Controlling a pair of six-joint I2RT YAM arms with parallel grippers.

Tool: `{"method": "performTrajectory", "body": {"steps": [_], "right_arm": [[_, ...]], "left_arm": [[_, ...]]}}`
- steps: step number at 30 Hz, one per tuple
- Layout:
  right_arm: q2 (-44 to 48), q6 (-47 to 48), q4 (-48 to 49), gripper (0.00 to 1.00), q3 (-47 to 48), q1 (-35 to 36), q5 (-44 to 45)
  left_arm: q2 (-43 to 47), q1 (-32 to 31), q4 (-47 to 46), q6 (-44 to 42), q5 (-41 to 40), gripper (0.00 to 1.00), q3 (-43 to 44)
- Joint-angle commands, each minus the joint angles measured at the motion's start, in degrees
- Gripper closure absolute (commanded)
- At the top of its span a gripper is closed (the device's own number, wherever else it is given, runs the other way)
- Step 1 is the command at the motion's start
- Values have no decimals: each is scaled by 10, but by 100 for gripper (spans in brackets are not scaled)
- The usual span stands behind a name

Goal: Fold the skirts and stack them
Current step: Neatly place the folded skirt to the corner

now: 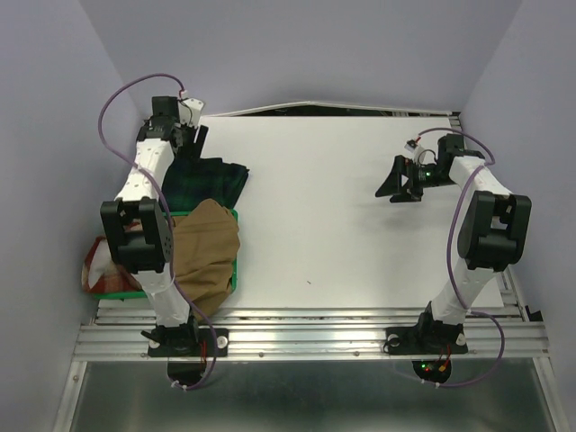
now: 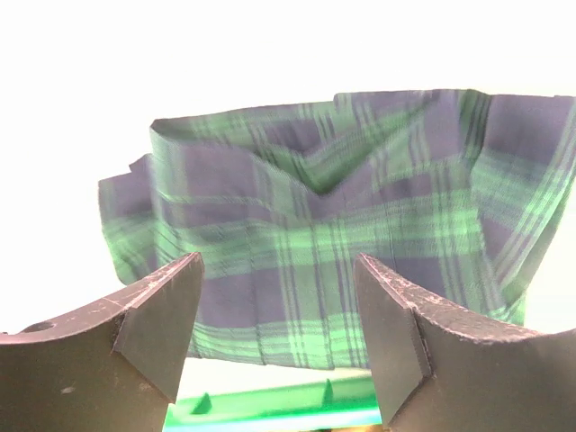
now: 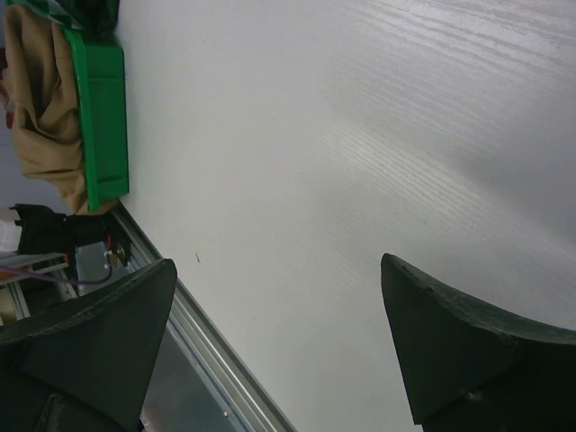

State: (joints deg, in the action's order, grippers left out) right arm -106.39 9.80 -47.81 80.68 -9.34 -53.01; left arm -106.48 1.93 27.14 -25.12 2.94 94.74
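Observation:
The green-and-navy tartan skirt (image 1: 214, 183) lies crumpled at the table's left edge, just behind the green tray (image 1: 232, 270). In the left wrist view the tartan skirt (image 2: 360, 225) fills the middle, beyond the jaws. My left gripper (image 1: 200, 140) is open and empty, just behind the skirt's far edge. The tan-brown skirt (image 1: 205, 254) is heaped in the tray and shows in the right wrist view (image 3: 40, 99). The red-and-cream checked skirt (image 1: 101, 273) lies in the left part of the tray, mostly hidden by the left arm. My right gripper (image 1: 387, 184) is open and empty over bare table at the right.
The green tray's rim shows in the left wrist view (image 2: 270, 405) and the right wrist view (image 3: 103, 117). The white table (image 1: 342, 225) ends at a metal rail (image 1: 306, 337) along the near edge. Purple walls close in on three sides.

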Motion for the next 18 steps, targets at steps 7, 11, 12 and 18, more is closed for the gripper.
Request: {"method": "performTrajectory", "body": {"steps": [7, 11, 12, 18], "right_arm": [[23, -3, -1, 0, 6, -3, -4], [22, -1, -1, 0, 0, -3, 0], [21, 0, 0, 0, 0, -3, 0], [14, -8, 5, 0, -7, -3, -4]], "left_arm": [[-64, 2, -36, 36, 32, 23, 48], [-94, 6, -43, 50, 47, 25, 68], [-104, 7, -48, 52, 51, 25, 69], [-172, 22, -118, 80, 54, 25, 96]]}}
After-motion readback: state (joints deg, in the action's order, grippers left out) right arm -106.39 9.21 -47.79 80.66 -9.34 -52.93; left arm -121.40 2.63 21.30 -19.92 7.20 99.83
